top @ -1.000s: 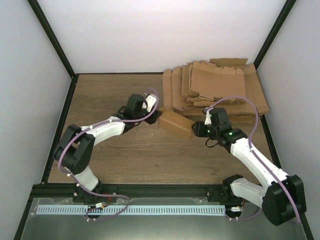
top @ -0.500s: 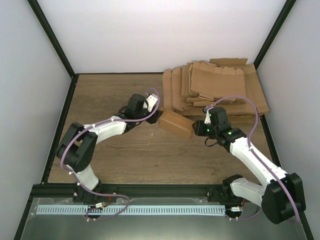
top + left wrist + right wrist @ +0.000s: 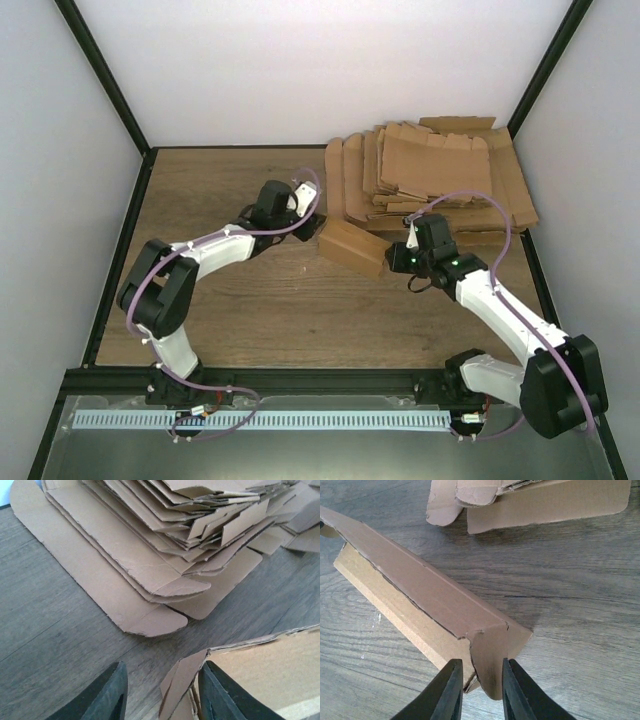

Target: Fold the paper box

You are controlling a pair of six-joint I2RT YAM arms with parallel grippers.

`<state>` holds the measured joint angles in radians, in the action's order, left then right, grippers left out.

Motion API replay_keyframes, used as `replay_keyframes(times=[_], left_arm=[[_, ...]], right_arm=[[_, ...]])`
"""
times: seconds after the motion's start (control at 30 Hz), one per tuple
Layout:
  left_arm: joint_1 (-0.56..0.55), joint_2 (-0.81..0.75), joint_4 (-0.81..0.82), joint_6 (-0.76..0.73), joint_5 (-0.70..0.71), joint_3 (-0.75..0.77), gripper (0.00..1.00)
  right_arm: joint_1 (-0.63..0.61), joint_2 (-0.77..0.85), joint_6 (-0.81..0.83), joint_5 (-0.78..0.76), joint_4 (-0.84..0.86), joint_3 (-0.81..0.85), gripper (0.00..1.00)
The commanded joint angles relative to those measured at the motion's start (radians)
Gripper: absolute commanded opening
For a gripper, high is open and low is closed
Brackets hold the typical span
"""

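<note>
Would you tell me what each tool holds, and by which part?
Right tool brackets the paper box at its end flap; a firm grip cannot be told. Left tool open, straddling the opposite flap.

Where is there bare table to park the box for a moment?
Bare wood: the far left corner of the table, beyond the left arm, and the near middle between the two arms, in front of the paper box. Crowded: the far right, where the cardboard pile lies with the box, left gripper and right gripper close beside it.
</note>
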<state>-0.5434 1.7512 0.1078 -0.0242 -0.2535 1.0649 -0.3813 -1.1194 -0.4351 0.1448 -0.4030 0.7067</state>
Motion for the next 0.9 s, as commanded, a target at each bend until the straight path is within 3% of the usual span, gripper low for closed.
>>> replay_keyframes(times=[0.0, 0.2, 0.43, 0.67, 0.87], left_arm=[[0.002, 0.021, -0.018, -0.017, -0.037, 0.038, 0.37], [0.000, 0.025, -0.033, -0.019, -0.077, 0.043, 0.17], [-0.037, -0.020, -0.057, 0.014, -0.022, 0.029, 0.04], [-0.139, -0.042, -0.145, 0.108, 0.183, 0.050, 0.04], [-0.155, -0.080, -0.151, 0.196, 0.207, 0.033, 0.04]], right_arm=[[-0.007, -0.001, -0.001, -0.008, 0.000, 0.050, 0.22], [-0.009, -0.006, 0.002, -0.011, -0.001, 0.054, 0.18], [-0.008, -0.025, -0.007, -0.020, -0.002, 0.066, 0.11], [-0.013, -0.030, -0.022, -0.042, -0.008, 0.071, 0.01], [-0.014, -0.016, -0.025, -0.054, -0.009, 0.058, 0.01]])
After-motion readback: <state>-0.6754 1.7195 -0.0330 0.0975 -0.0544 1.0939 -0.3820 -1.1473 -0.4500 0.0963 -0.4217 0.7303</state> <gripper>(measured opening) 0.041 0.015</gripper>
